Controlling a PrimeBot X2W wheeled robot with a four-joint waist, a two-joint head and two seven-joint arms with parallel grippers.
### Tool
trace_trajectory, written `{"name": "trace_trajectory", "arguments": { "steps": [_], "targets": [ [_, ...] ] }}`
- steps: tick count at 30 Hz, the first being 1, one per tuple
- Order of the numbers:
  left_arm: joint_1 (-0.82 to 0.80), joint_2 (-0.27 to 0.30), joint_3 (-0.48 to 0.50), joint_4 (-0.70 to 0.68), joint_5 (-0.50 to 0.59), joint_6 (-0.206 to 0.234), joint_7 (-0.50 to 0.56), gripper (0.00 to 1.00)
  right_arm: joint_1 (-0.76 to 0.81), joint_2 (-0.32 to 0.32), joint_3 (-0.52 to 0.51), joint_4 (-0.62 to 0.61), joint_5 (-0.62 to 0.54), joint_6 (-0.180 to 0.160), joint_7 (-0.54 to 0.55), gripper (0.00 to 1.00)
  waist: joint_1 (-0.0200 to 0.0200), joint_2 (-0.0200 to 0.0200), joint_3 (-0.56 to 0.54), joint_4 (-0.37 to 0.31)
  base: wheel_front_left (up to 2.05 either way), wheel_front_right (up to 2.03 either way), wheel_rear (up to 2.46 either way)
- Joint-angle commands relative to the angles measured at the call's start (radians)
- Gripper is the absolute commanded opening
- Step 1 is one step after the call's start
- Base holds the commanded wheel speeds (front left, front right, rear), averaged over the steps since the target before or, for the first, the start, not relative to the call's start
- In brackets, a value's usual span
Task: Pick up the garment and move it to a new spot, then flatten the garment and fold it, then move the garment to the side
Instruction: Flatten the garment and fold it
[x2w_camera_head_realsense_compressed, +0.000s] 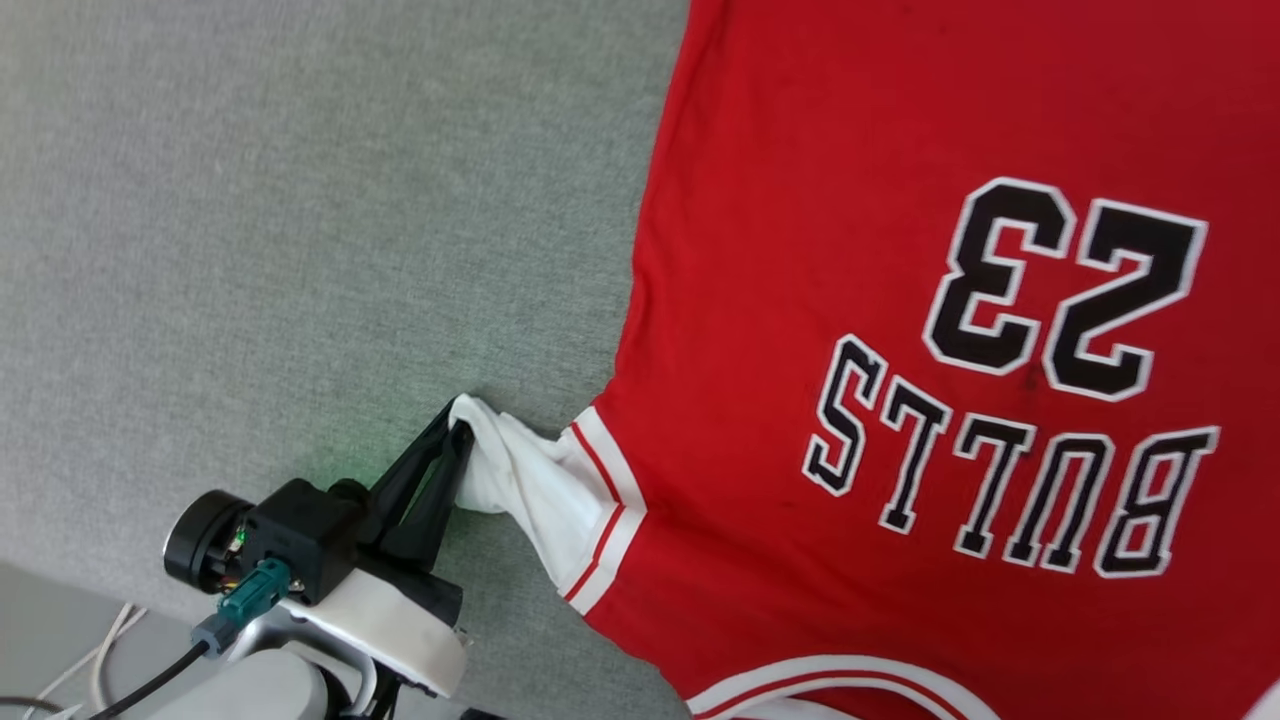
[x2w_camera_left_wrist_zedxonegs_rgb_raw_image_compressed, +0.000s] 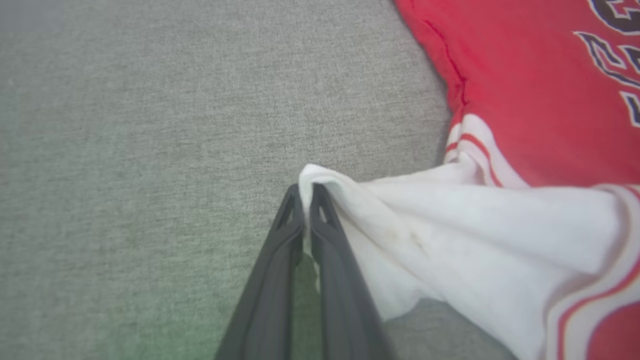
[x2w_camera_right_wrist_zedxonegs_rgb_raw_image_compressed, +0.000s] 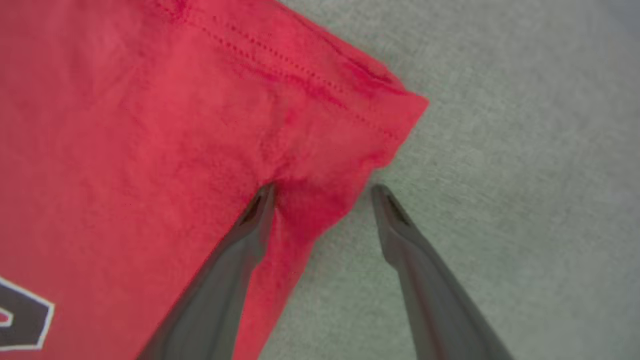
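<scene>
The garment (x2w_camera_head_realsense_compressed: 900, 300) lies spread, print up, across the right of the head view on the grey surface (x2w_camera_head_realsense_compressed: 300, 200); its body looks mostly smooth, so the flattening seems well on, though not finished. The left gripper (x2w_camera_head_realsense_compressed: 462, 425), at lower left of centre, is pinched tight on the tip of the white sleeve (x2w_camera_head_realsense_compressed: 530, 490); the sleeve is bunched and drawn out from the body, and likely needs spreading. In the right wrist view the right gripper (x2w_camera_right_wrist_zedxonegs_rgb_raw_image_compressed: 325, 189) stands wide apart and holds nothing; one finger lies over the red edge below the hem corner (x2w_camera_right_wrist_zedxonegs_rgb_raw_image_compressed: 400, 110), the other over the grey surface. No fold shows; folding and the move aside appear to be left.
</scene>
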Motion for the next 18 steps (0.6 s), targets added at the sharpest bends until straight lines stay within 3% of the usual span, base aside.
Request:
{"name": "trace_trajectory", "arguments": {
  "steps": [1, 6, 7, 8, 18],
  "targets": [
    [-0.01, -0.006, 0.006, 0.007, 0.003, 0.003, 0.002, 0.0, 0.017, 0.002, 0.008, 0.013, -0.003, -0.001, 0.005, 1.0, -0.0002, 0.0, 0.042, 0.035, 0.0, 0.0, 0.0],
    [-0.016, -0.015, 0.012, 0.023, 0.02, 0.0, 0.004, 0.0, 0.138, 0.017, 0.041, 0.063, 0.003, -0.001, -0.025, 1.0, -0.0002, 0.0, 0.053, 0.039, 0.0, 0.0, 0.0],
    [-0.015, -0.015, 0.009, 0.027, 0.023, -0.001, 0.004, 0.0, 0.152, 0.013, 0.05, 0.064, 0.002, -0.001, -0.033, 0.28, -0.0002, 0.0, 0.05, 0.038, 0.0, 0.0, 0.0],
    [-0.014, -0.016, 0.008, 0.03, 0.024, -0.002, 0.004, 0.0, 0.158, 0.008, 0.051, 0.062, 0.01, -0.001, -0.043, 0.0, -0.0002, 0.0, 0.044, 0.034, 0.0, 0.0, 0.0],
    [0.049, -0.001, 0.029, 0.024, 0.014, 0.022, 0.002, 0.0, 0.078, -0.036, 0.086, -0.023, 0.071, -0.001, -0.171, 0.0, -0.0002, 0.0, -0.11, -0.043, 0.0, 0.0, 0.0]
  ]
}}
